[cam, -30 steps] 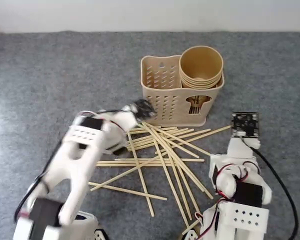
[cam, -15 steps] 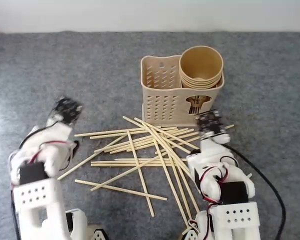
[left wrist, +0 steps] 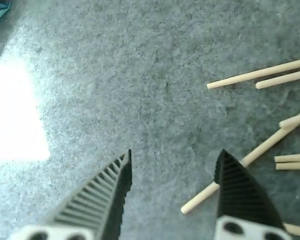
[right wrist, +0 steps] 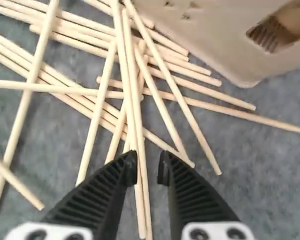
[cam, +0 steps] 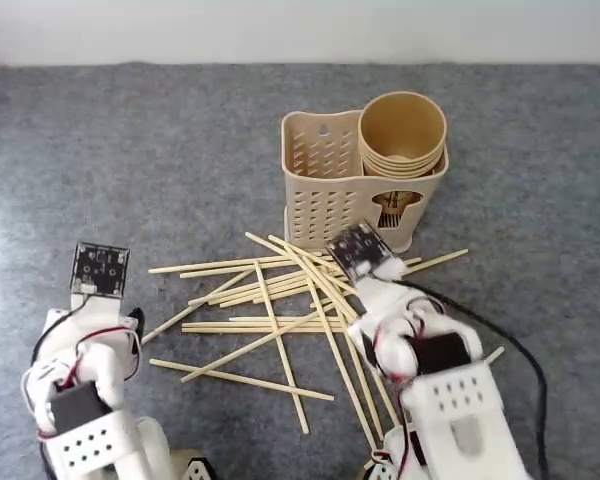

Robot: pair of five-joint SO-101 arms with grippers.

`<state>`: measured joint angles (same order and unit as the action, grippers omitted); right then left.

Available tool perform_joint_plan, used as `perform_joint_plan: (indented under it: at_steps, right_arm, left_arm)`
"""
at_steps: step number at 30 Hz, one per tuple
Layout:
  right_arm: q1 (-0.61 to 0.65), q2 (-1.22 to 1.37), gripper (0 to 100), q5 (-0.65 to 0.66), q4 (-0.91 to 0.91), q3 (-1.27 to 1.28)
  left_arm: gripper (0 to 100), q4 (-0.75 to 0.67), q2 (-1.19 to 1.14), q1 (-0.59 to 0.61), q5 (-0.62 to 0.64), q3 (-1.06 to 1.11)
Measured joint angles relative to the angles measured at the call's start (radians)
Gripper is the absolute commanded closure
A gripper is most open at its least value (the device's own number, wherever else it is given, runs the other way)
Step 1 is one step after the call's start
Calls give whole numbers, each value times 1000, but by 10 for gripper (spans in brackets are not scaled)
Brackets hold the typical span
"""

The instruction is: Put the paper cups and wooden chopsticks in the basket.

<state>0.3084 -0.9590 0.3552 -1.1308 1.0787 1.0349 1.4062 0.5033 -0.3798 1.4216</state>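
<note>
Wooden chopsticks [cam: 250, 325]: a loose crossed pile on the grey surface [cam: 180, 150], just on the near side of the basket [cam: 325, 205]. The farthest sticks end close to the basket's near wall. Several sticks fan out to the near right under the right arm. One stick juts right from the pile, past the basket's right corner.

Paper cups [cam: 403, 130]: nested in one stack, upright, in the right compartment of the basket. The stack's rim stands above the basket wall.

Basket: upright, far centre of the surface, with slotted walls and two compartments side by side.

Left tool [left wrist: 175, 155]: released, jaws wide apart, nothing between them. It hangs over bare surface at the left edge of the pile. One stick end lies just beside the jaw nearer the pile; contact cannot be told. The left arm sits at the near left, well apart from the basket.

Right tool [right wrist: 147, 157]: released, with a narrow gap between the tips. It points down at the right part of the pile, near the basket's near wall. One long stick runs under the gap; whether the tips touch it cannot be told. The right arm stands at the near right, its wrist over the sticks.
</note>
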Motion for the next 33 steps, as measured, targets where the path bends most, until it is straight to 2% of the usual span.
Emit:
perform_joint_plan:
  at_steps: [6, 11, 15, 26, 33]
  right_arm:
    - [-2, 307, 711, 104, -38, -149]
    - [32, 396, 705, 143, -38, -163]
    - [106, 439, 705, 144, -23, -163]
    - [215, 651, 705, 29, 141, -164]
    - [216, 736, 708, -34, 227, -164]
  left_arm:
    - [746, 11, 133, 8, 54, 97]
    - [746, 83, 250, 5, 54, 138]
    - [746, 118, 362, 5, 54, 186]
    - [746, 152, 399, 5, 54, 190]
    - [746, 152, 399, 5, 54, 190]
